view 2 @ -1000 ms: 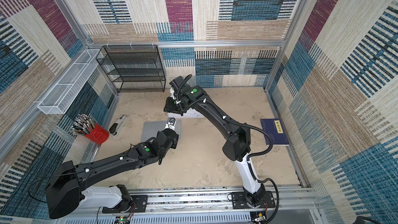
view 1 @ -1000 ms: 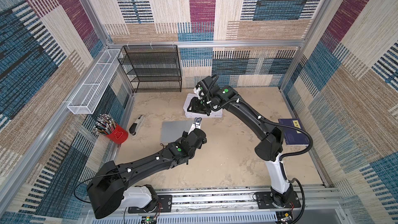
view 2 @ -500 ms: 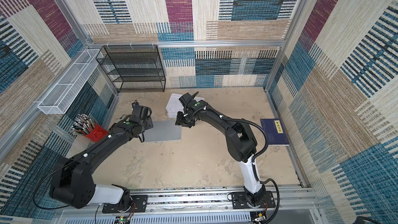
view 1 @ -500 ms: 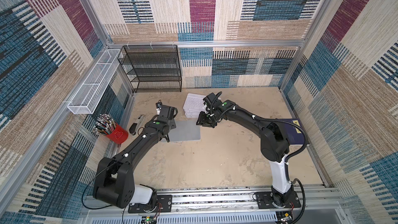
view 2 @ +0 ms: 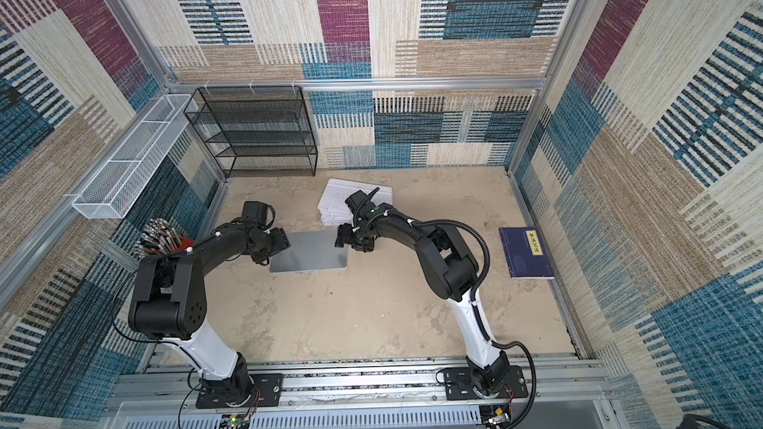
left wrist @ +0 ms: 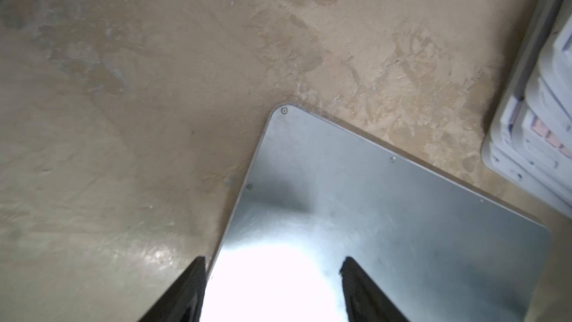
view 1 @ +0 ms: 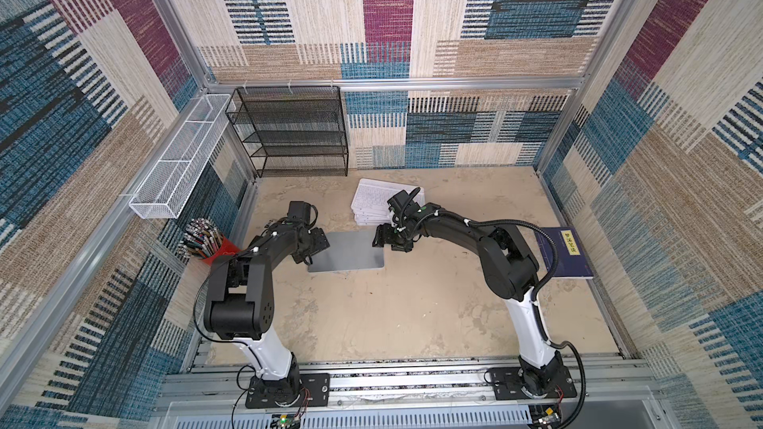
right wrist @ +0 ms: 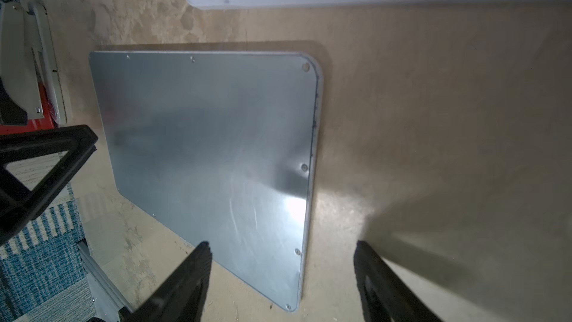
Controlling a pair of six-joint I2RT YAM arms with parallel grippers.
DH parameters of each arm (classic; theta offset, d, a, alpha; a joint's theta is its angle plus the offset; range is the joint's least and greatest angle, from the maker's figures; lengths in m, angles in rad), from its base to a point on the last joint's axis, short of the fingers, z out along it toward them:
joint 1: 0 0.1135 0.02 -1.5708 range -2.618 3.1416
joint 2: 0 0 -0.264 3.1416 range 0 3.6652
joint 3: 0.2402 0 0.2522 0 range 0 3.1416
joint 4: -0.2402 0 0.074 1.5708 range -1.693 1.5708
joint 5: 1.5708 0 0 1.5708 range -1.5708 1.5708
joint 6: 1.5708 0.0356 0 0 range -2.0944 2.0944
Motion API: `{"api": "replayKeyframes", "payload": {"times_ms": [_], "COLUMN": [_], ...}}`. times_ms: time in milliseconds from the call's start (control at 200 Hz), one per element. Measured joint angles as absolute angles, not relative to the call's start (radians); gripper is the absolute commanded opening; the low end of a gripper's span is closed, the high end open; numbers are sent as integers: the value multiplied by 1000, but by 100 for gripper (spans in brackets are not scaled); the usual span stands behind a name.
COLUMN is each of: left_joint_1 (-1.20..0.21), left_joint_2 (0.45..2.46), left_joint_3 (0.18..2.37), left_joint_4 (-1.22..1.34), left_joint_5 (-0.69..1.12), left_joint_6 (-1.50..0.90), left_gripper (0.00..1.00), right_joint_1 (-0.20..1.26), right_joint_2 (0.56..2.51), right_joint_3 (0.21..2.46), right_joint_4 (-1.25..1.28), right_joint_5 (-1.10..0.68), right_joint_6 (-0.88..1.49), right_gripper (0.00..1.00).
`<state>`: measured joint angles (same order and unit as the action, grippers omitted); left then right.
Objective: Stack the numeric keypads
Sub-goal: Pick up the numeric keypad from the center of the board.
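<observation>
Wide open and empty, left gripper (view 1: 318, 245) and right gripper (view 1: 390, 240) flank the seemingly face-down keypad (view 1: 351, 253) lengthwise.

dark blue book (view 1: 562, 260), yellow label (view 1: 572, 242), Chinese characters, too small to read

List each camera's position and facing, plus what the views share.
Top views: high overhead at the front, looking down toward the back wall; both arms whole.
Left wrist: on left arm, looking down past left gripper at grey-backed keypad.
Right wrist: on right arm, past right gripper at same keypad.
Shared: both wrist views catch keypad stack edge.
</observation>
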<state>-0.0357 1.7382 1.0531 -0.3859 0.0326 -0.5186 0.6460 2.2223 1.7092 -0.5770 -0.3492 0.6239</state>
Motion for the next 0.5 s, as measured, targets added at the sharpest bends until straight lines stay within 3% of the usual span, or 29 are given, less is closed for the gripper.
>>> {"api": "replayKeyframes", "payload": {"times_ms": [501], "left_joint_1": [-22], "left_joint_2": [1800], "left_joint_3": [1062], "left_joint_4": [-296], "left_joint_5": [70], "left_joint_6": [-493], "left_gripper": [70], "right_joint_1": [626], "right_joint_2": [2242], "right_joint_3": [1666], "right_joint_4": [-425], "right_joint_5": [-494], "right_joint_6": [629], "right_gripper": [74]}}
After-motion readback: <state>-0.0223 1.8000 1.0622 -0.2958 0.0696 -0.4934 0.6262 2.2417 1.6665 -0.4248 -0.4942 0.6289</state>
